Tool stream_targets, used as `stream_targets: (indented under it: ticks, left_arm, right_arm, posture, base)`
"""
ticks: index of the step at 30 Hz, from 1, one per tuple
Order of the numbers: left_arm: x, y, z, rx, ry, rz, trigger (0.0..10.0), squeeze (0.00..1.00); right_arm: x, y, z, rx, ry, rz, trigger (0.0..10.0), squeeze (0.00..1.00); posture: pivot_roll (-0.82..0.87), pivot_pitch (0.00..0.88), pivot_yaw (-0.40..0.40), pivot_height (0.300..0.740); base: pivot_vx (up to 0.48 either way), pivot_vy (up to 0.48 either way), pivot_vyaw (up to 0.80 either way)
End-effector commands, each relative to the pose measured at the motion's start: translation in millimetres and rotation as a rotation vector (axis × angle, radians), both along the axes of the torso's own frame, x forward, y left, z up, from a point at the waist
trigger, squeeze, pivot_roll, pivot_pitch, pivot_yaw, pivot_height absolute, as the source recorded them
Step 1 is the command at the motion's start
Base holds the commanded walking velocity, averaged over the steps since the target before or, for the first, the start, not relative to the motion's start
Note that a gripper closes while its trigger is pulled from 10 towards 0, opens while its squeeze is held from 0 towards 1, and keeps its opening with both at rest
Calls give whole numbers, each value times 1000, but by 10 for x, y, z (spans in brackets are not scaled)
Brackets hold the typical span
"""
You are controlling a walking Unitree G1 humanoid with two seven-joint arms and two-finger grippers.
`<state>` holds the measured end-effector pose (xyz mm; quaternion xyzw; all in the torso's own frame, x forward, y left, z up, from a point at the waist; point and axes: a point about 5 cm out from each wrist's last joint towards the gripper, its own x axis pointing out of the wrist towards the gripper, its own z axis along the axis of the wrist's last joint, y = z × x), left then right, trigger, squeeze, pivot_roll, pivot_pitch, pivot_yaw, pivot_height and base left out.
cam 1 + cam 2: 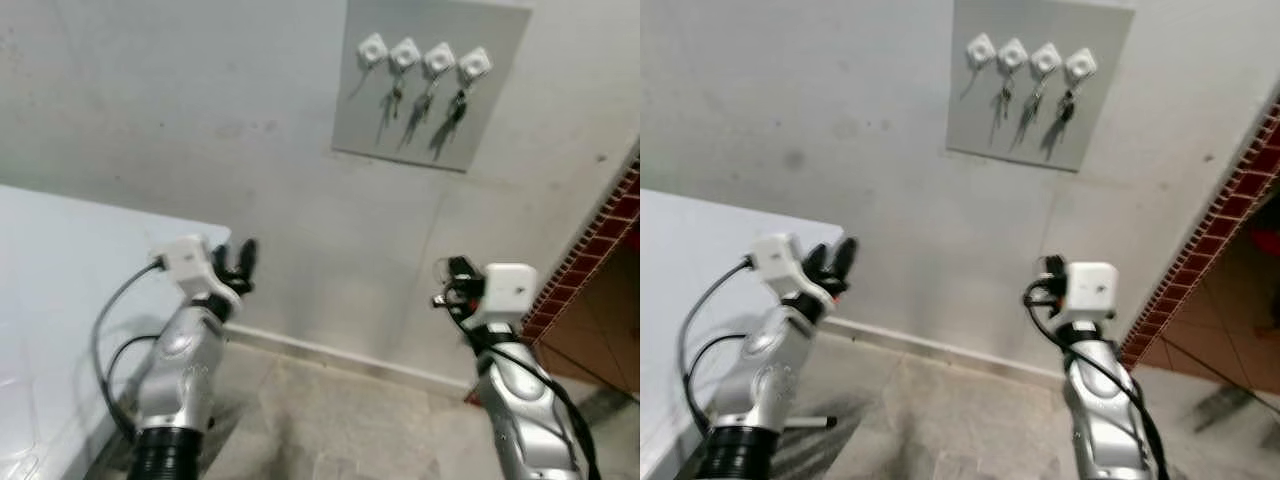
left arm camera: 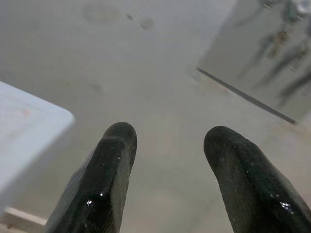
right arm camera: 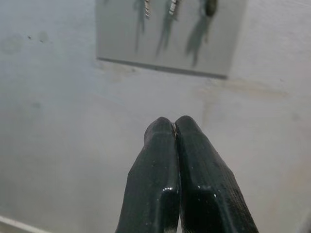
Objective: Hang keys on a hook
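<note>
Grey panel fixed to the pale wall, carrying four white hooks in a slightly slanted row. Key bunches hang from the three hooks toward the robot's right, long axes pointing down and a little toward its left; they read as thin dark metal shapes, each with a shadow beside it. What the leftmost hook carries cannot be made out. Both silver arms are raised toward the wall, well below the panel. Left gripper reaches forward next to the corner of a white tabletop, its two black fingers spread apart around bare wall. Right gripper points up toward the panel, fingers pressed together with a thin metal ring between them. Brick-red tiling borders the wall on the robot's right.
</note>
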<state>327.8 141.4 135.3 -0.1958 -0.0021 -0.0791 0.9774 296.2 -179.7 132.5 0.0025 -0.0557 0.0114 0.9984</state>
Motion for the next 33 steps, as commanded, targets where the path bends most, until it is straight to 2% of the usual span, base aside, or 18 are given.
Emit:
stream_targets:
  ticks: [1, 19, 33]
  left_arm:
    - [6, 87, 8, 13, -2, 18, 10000, 0]
    - [9, 75, 5, 11, -3, 15, 10000, 0]
    - [13, 78, 3, 13, -4, 17, 10000, 0]
  right_arm:
    - [20, 82, 63, 8, -25, 24, 10000, 0]
    - [17, 88, 60, 6, -23, 30, 10000, 0]
    - [19, 89, 61, 5, -21, 33, 10000, 0]
  posture:
    - [82, 0, -49, 740]
    - [82, 0, -50, 740]
    - [83, 0, -52, 740]
  base:
    - [334, 0, 0]
    - [334, 0, 0]
    - [328, 225, 0]
